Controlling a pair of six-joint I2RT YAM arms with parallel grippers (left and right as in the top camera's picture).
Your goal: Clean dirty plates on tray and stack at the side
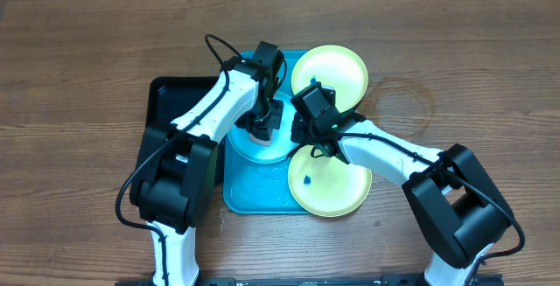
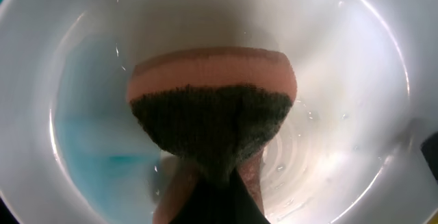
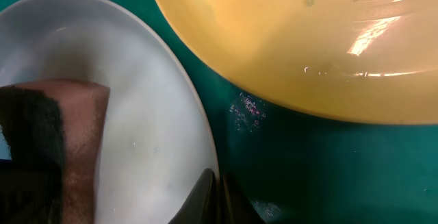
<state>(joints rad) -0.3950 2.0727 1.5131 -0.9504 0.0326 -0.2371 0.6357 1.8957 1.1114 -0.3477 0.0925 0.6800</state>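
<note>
A light cyan plate [image 1: 262,150] lies on the turquoise tray [image 1: 254,200]. My left gripper [image 1: 262,122] is shut on an orange sponge with a dark green scrub face [image 2: 212,107], which presses into the plate's wet bowl [image 2: 342,80]. My right gripper [image 1: 300,134] is shut on that plate's rim [image 3: 205,148], its fingers [image 3: 205,190] closed over the edge. A pale yellow-green plate [image 1: 330,72] sits at the tray's far right corner. Another yellow-green plate [image 1: 328,181], with small blue specks, lies at the near right.
A narrower black tray [image 1: 171,102] lies left of the turquoise one, partly under my left arm. Brown wooden table [image 1: 79,76] surrounds both trays. In the right wrist view a yellow-green plate [image 3: 308,39] lies just beyond the cyan one, over the tray floor [image 3: 328,169].
</note>
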